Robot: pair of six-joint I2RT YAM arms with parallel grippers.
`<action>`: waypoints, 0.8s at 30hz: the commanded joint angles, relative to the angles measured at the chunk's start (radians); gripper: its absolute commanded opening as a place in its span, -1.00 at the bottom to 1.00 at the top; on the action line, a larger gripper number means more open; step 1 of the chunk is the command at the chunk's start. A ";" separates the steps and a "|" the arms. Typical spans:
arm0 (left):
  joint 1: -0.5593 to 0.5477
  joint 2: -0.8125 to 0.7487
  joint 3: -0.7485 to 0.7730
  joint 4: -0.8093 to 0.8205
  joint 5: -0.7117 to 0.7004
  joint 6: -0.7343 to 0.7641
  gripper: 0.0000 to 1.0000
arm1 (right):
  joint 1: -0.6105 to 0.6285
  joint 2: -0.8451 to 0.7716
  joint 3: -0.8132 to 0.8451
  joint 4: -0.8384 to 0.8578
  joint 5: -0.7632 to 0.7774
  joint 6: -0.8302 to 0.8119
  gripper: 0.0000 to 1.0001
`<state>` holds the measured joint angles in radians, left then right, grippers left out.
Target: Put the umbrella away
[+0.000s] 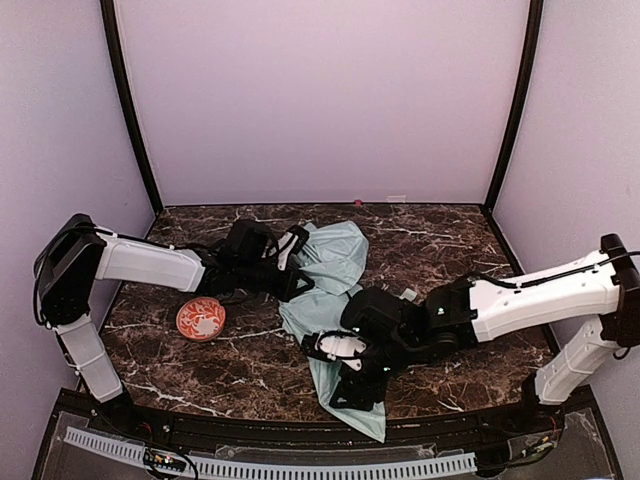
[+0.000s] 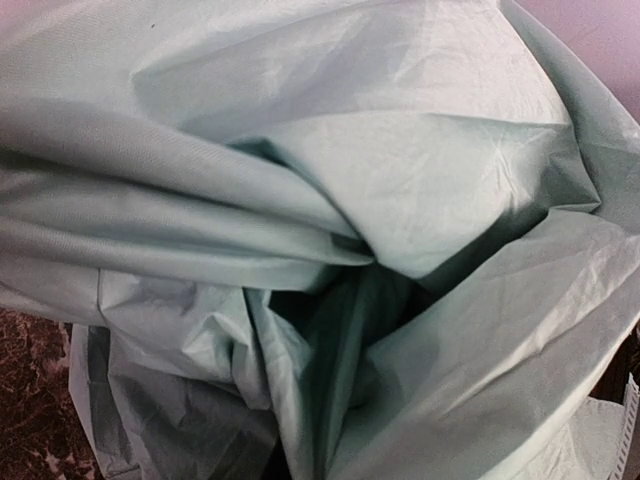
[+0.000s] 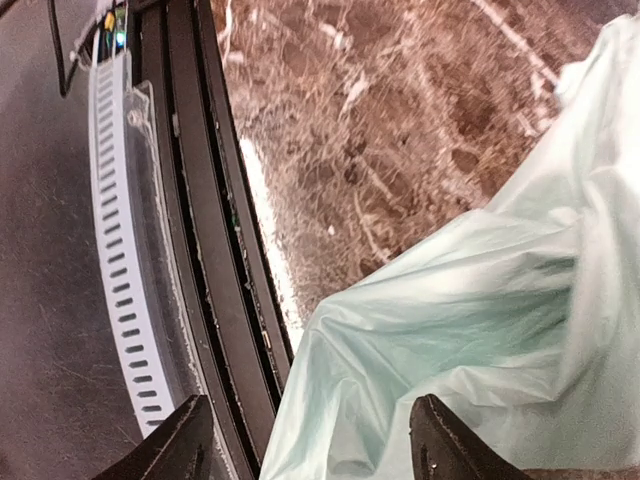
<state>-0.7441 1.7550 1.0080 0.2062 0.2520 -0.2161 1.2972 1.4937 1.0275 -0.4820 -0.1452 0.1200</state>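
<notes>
Scanning from your left, an orange patterned dish [image 1: 200, 318] sits on the marble desk [image 1: 450, 240]. Next, your left tool [image 1: 296, 272] is pressed together, buried at the edge of the umbrella [image 1: 335, 258]; you cannot tell whether it pinches cloth. The umbrella lies crumpled mid-desk, its mint fabric trailing to the near edge. Your right tool [image 3: 310, 445] hangs over that fabric, fingers [image 3: 450, 445] spread apart.

Umbrella [image 1: 335, 255]: thin mint cloth, crinkly, faint sheen, synth look. Table [image 1: 440, 240]: dark brown marble-look top, polished, glossy w/ white veins. Arm shells [image 1: 150, 262]: smooth white plastic, black joints. Cable duct [image 3: 120, 290]: white slotted plastic. Walls [image 1: 320, 100]: matt, pale lilac.
</notes>
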 commanded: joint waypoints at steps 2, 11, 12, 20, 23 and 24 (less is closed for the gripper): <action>0.008 0.028 0.000 -0.088 -0.055 0.029 -1.00 | 0.064 0.137 -0.014 -0.003 0.031 -0.026 0.39; 0.008 0.030 -0.001 -0.105 -0.076 0.042 -1.00 | 0.110 0.251 -0.058 0.005 0.117 -0.065 0.35; 0.008 0.031 0.000 -0.105 -0.073 0.041 -1.00 | 0.113 0.277 -0.053 -0.002 0.133 -0.061 0.25; 0.008 0.035 0.008 -0.144 -0.026 0.076 -1.00 | 0.080 0.272 0.018 -0.023 0.359 -0.085 -1.00; 0.003 0.035 0.036 -0.185 0.034 0.074 -1.00 | 0.035 0.275 0.084 0.009 0.457 -0.150 -1.00; -0.003 0.031 0.037 -0.188 0.050 0.070 -1.00 | 0.016 0.277 0.099 0.042 0.521 -0.187 -1.00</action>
<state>-0.7433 1.7657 1.0348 0.1734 0.2749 -0.1875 1.3746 1.7615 1.0435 -0.5045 0.1539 0.0315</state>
